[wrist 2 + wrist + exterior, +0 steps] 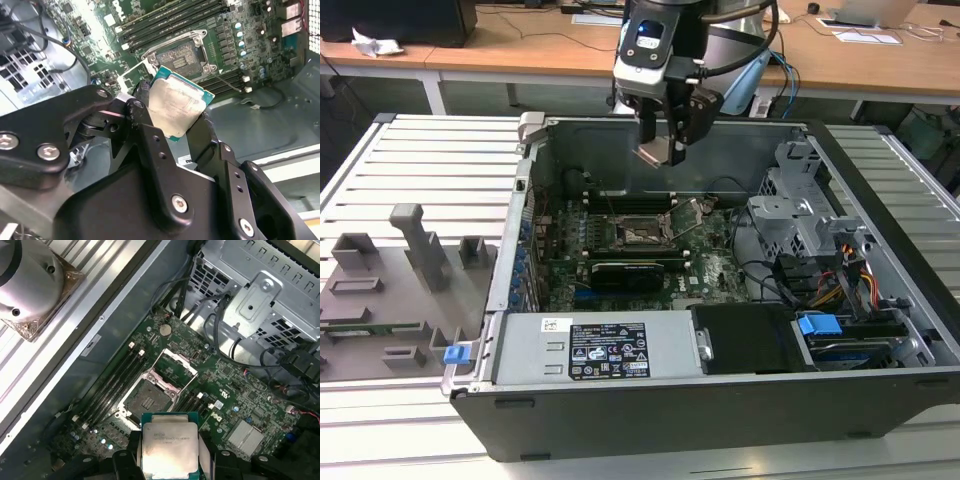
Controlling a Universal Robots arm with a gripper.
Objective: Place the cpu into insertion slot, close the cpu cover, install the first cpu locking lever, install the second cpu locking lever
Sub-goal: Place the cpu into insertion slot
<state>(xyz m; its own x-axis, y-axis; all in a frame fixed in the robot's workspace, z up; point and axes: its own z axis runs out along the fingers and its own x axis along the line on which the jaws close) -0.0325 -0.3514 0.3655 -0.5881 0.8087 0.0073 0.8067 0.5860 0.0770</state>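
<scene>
My claw (663, 150) is pinching the cpu (169, 447) by two of its edges, one finger on each side. I hold it up in the air over the open computer case (720, 410). In both wrist views I see the chip's dull silver top with a thin green rim around it. There is small dark writing on that top, but it is too tiny for me to read.

Down below is the green board. The insertion slot (149, 399) is bare, and its shiny pins show. The cpu hangs well above it and does not touch it. The cpu cover (176, 367) is flipped up and open, right beside the slot. Long black memory slots (112, 382) run next to it.

In the exterior view, a grey box at the front of the case has a black-and-white label (608, 350) full of tiny marks. A small white sticker (556, 324) sits just beside that label. A long black card (630, 270) lies on the board near the slot.
</scene>
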